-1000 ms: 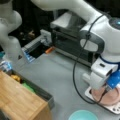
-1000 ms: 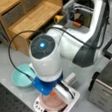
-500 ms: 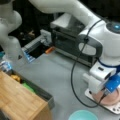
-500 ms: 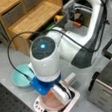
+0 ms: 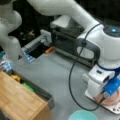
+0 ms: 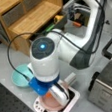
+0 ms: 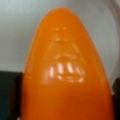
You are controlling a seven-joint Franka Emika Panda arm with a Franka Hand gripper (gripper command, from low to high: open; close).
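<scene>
A smooth orange, carrot-shaped object (image 7: 65, 75) fills the wrist view, with a dark finger (image 7: 10, 97) against its left side and another dark edge at its right. In both front views my gripper (image 5: 110, 96) (image 6: 51, 96) points down into a pink plate (image 5: 111, 102) (image 6: 51, 107) that rests on a white square base (image 5: 113, 109) (image 6: 76, 96). A sliver of the orange object (image 6: 48, 94) shows under the blue wrist part. The fingertips themselves are hidden behind the arm's hand.
A teal bowl (image 5: 82, 116) (image 6: 18, 78) sits beside the white base. A wooden shelf unit (image 5: 17, 100) (image 6: 31, 17) with a grey bin holding yellow (image 5: 15, 78) and green (image 5: 27, 87) items stands nearby. A dark oven-like appliance (image 5: 67, 40) (image 6: 108, 90) sits close by.
</scene>
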